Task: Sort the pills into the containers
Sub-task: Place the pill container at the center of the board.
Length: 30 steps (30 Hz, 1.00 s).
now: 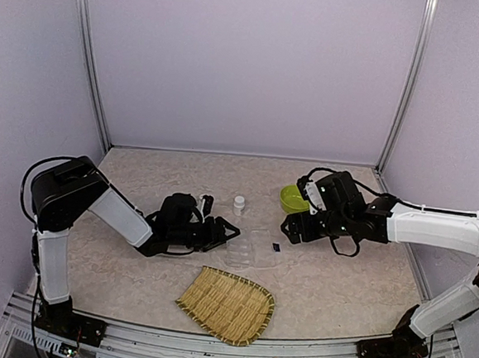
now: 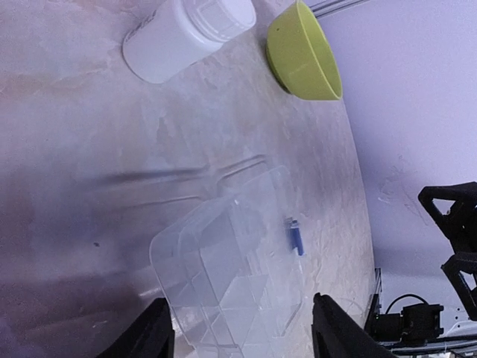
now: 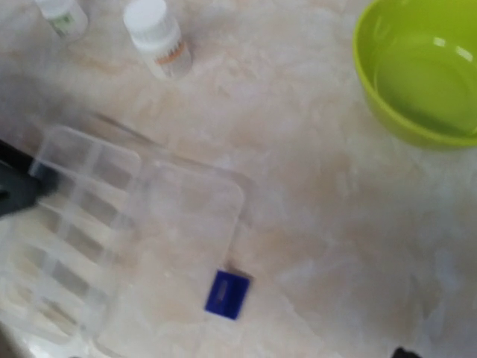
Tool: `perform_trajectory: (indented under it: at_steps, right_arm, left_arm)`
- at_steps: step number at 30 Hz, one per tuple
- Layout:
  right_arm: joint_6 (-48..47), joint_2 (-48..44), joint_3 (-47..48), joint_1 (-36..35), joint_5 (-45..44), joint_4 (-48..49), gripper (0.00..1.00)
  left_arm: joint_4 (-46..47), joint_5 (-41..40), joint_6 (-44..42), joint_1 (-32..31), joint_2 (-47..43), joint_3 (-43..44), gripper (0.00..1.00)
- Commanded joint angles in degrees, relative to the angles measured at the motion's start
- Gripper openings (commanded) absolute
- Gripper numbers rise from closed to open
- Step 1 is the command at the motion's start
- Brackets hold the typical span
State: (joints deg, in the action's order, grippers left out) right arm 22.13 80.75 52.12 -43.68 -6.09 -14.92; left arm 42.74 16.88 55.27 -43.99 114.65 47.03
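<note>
Clear containers [image 2: 223, 298] sit between left end effector [image 2: 242, 337] fingers [image 2: 153, 337].

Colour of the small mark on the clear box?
Blue. The mark on the box shows best in the right wrist view.

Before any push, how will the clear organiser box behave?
The organiser box looks thin and hollow, so probably light and quick to slide on the smooth table. Its open lid lies flat beside the compartments; it may flop if lifted.
</note>
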Motion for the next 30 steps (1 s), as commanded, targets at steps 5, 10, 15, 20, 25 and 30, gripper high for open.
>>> perform_trajectory:
  at_steps: [5,10,15,20,25,30]
  right_arm:
    - [1.7,3.9,-2.1,0.4,1.9,3.0,0.88]
    - [1.6,6.6,-2.4,0.2,3.8,4.3,0.87]
    - [2.1,8.6,-2.7,-0.7,7.4,6.6,0.82]
    - [3.0,11.1,-2.6,-2.3,9.8,7.7,0.75]
    - [3.7,12.5,-3.3,-4.1,11.7,8.5,0.7]
    - [5.5,13.1,-4.6,-4.4,13.6,9.7,0.68]
  left_arm:
    - [-10.3,-8.9,-5.6,-0.2,-7.5,-0.8,0.74]
    - [-15.3,-11.9,-8.1,-0.2,-10.7,-1.0,0.74]
    - [-17.8,-11.5,-8.9,-0.5,-11.4,-1.8,0.68]
    - [-17.7,-10.6,-8.6,-0.9,-10.8,-2.2,0.61]
    - [-17.8,-9.3,-8.7,-1.2,-9.1,-1.6,0.53]
    - [-17.8,-8.0,-8.7,-1.4,-7.8,-1.0,0.48]
